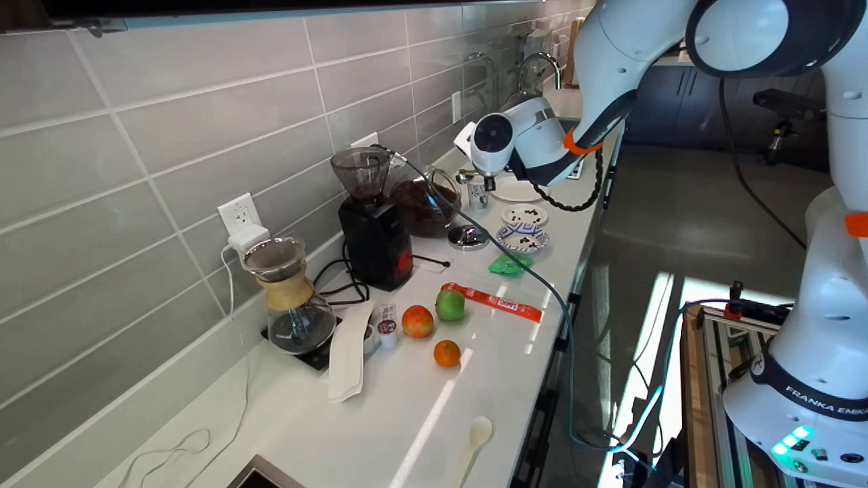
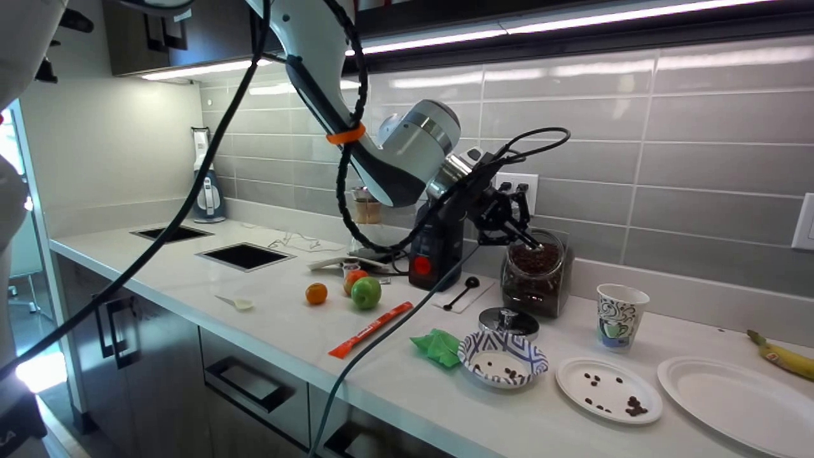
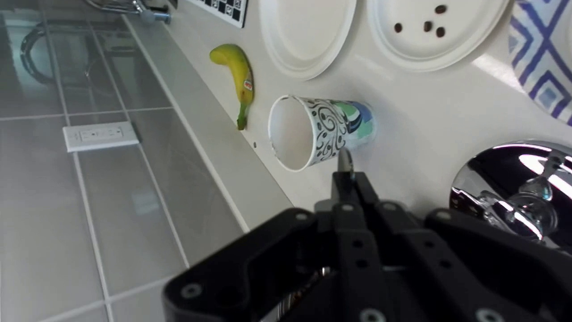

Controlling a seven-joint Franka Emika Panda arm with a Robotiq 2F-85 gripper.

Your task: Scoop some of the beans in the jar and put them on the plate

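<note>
In the wrist view, your gripper [image 3: 351, 180] comes into the lower middle of the frame. Its jaws are closed, and they hold a thin metal utensil [image 3: 345, 160], whose tip shows just past the fingertips. In an exterior view, right of the centre, you have this utensil slanting downward, its end before the mouth of the glass jar [image 2: 534, 291]. Whether it touches the dark beans [image 2: 542, 261] inside, you cannot tell from here. The metal lid [image 2: 507, 322] lies just beside the jar.

Toward the lower right of the same frame you find the small plate [image 2: 608, 391], with several beans scattered on it and a cluster near its right edge. At its left stands the patterned bowl [image 2: 509, 344], also with a few beans. At its right, the larger plate [image 2: 731, 399] reaches the frame's edge. The paper cup [image 2: 618, 318] stands upright, behind the small plate.
</note>
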